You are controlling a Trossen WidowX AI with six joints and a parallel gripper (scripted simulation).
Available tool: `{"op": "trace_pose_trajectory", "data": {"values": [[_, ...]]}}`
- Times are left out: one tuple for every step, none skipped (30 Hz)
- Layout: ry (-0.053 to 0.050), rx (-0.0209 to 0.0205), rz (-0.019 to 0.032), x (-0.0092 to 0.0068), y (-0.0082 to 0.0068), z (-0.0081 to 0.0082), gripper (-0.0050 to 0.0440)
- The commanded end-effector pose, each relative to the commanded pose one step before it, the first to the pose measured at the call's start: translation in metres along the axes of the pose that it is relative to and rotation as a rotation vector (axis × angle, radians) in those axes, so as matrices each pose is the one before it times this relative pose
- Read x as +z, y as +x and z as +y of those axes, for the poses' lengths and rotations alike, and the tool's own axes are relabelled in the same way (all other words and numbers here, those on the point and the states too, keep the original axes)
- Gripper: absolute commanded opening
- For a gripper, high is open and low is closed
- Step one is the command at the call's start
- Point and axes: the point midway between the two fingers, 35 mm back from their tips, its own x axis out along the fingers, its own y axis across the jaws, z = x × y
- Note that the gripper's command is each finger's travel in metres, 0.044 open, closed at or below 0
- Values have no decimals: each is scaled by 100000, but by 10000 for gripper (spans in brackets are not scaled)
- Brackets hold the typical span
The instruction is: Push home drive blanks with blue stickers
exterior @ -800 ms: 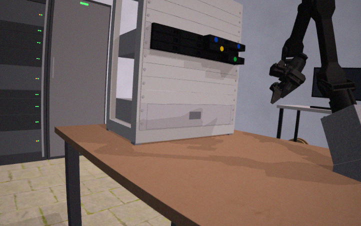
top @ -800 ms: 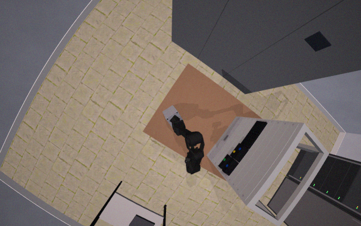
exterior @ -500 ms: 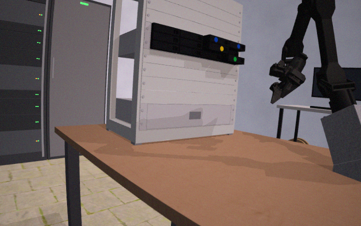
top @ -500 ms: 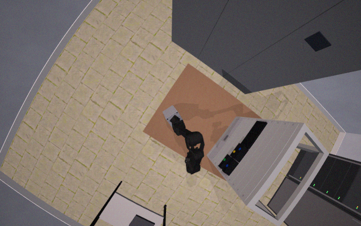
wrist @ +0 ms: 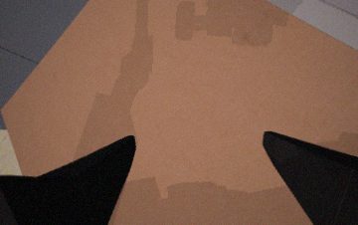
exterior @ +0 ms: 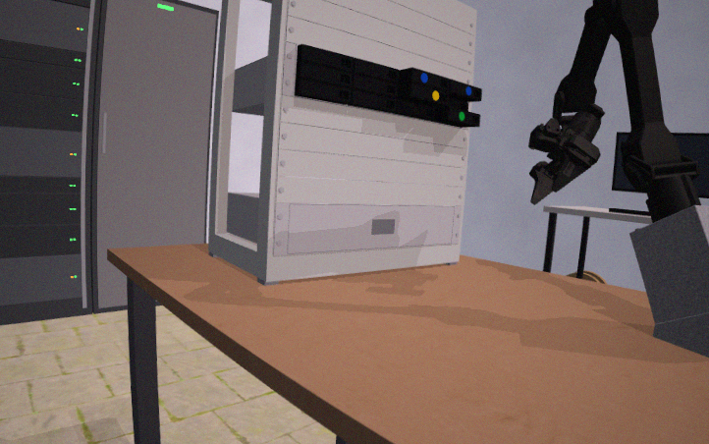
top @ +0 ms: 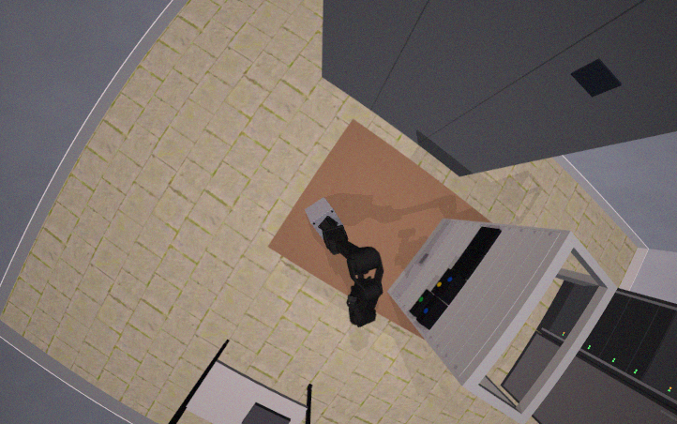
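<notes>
The white rack [exterior: 365, 156] [top: 504, 290] stands on the brown table [exterior: 418, 340] [top: 369, 164] [wrist: 209, 90]. Its black storage chassis [exterior: 340, 78] [top: 479, 249] sits high in the front. Four blanks at the chassis's right end stand out. Two carry blue stickers [exterior: 424, 78] [exterior: 467, 90] [top: 449, 279] [top: 425, 310], one a yellow sticker [exterior: 435, 95] [top: 439, 284] and one a green sticker [exterior: 461, 116] [top: 420, 298]. My gripper [exterior: 538, 189] [top: 360, 317] [wrist: 198, 139] is open and empty. It hangs in the air to the right of the rack's front, below the chassis's height, with its fingers pointing down at the table.
The arm's grey base block [exterior: 680, 272] [top: 320, 212] stands on the table's right side. Dark server cabinets [exterior: 41, 156] and a grey cabinet [exterior: 156, 156] stand behind the rack. A second table [exterior: 596, 211] [top: 239, 395] with a monitor stands beyond the arm.
</notes>
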Motion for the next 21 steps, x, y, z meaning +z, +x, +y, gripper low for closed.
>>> {"op": "trace_pose_trajectory", "data": {"values": [[-1271,-1422,134,248,-294,-134,440],[0,0,0,0,0,0,440],[0,0,0,0,0,0,440],[0,0,0,0,0,0,440],[0,0,0,0,0,0,440],[0,0,0,0,0,0,440],[0,0,0,0,0,0,440],[0,0,0,0,0,0,440],[0,0,0,0,0,0,440],[0,0,0,0,0,0,440],[-1,-2,0,0,0,0,440],[-8,-12,0,1,0,0,440],[-22,-32,1,4,-1,1,440],[-42,-62,1,7,-3,2,440],[-68,-100,2,12,-4,4,440],[-100,-146,3,17,-6,5,440],[-136,-199,4,23,-8,7,440],[-178,-259,5,30,-11,9,440],[-223,-326,5,38,-14,11,440],[-273,-398,5,46,-17,14,440],[-326,-476,3,55,-20,17,440]]}}
